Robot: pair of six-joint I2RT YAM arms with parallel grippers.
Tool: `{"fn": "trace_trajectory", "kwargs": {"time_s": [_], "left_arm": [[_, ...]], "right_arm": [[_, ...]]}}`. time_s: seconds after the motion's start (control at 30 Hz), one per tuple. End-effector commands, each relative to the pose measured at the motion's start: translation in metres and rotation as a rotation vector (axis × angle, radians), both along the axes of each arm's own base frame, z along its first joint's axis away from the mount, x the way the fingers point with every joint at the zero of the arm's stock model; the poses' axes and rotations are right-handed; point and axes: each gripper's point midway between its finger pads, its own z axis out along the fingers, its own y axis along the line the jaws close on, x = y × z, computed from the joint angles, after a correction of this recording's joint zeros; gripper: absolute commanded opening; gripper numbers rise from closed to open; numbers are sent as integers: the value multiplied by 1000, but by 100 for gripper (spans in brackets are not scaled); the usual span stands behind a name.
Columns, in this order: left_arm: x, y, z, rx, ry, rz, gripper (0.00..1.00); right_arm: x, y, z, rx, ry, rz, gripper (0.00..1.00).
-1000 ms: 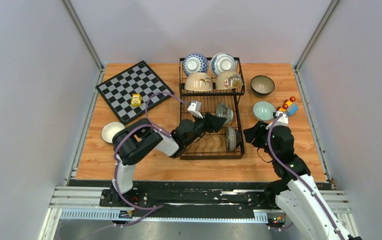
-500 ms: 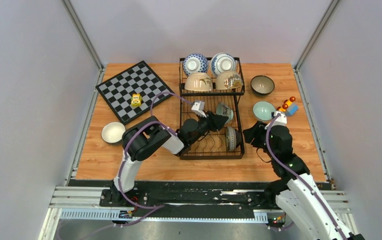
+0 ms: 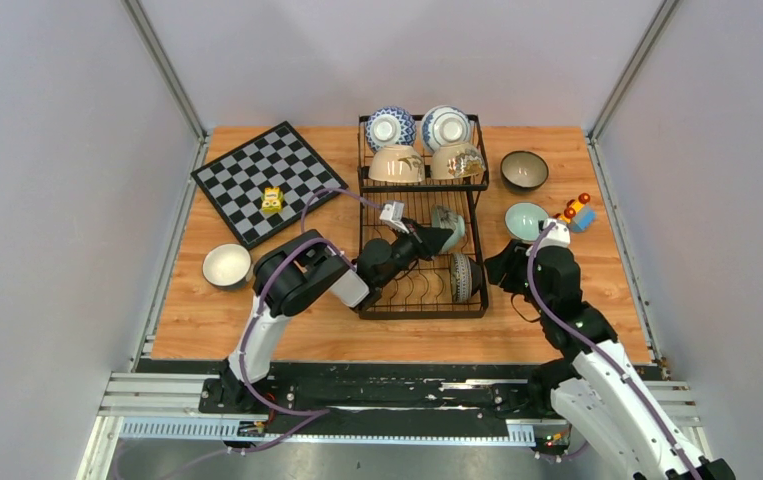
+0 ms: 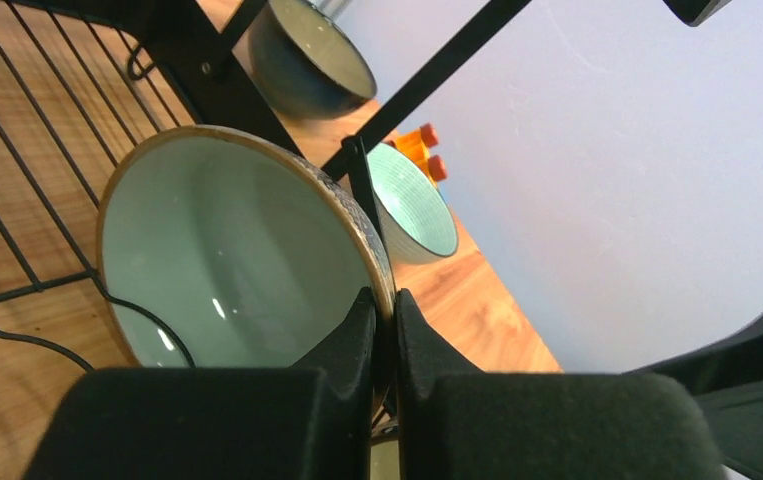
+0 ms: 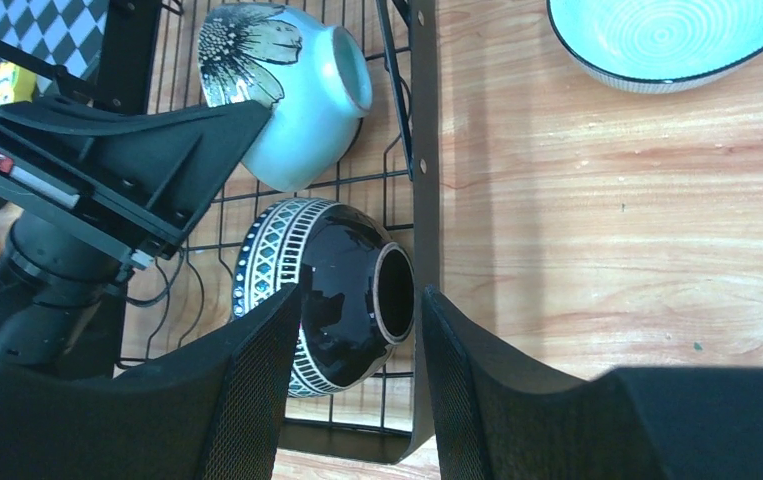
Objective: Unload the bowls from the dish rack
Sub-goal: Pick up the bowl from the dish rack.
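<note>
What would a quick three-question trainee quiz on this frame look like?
1. True or false: the left pincer is shut on the rim of the pale teal bowl.
2. How many bowls sit in the upper basket of the dish rack? A two, B four, C six.
3. In the right wrist view, which bowl shows between the open fingers of the right pincer?

Key: 1 true. 2 B. 3 the dark patterned bowl, lying in the lower tray.

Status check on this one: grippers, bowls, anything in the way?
Left gripper shut on teal bowl rim, in dish rack. Right gripper open, facing black bowl. Rack post close beside gripped rim.
</note>
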Motion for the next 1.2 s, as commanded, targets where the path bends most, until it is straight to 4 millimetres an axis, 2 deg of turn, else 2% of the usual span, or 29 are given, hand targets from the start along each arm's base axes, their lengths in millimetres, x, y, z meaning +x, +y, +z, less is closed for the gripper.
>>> {"fn": "trace_trajectory", "kwargs": {"time_s": [0.0,0.23,0.7,0.93,1.17], "left_arm": [[2,1,4,-71,-14,-21,0],[1,3,22,-160,-34,-60,0],[-5,-8,61,-242,-69,-146,0],[-9,-4,83,-267,-101,-147,0],[-14,10,107,-280,-137,-136,0]], "right_arm": [[-1,-1,6,-24,6,-3,52],[1,-2,5,-32,13,-10,52],[-2,-4,1,-37,17,-12,52],[-3,-4,3,-32,12,-10,52],[-4,-4,9,-26,-4,-8,51]]}}
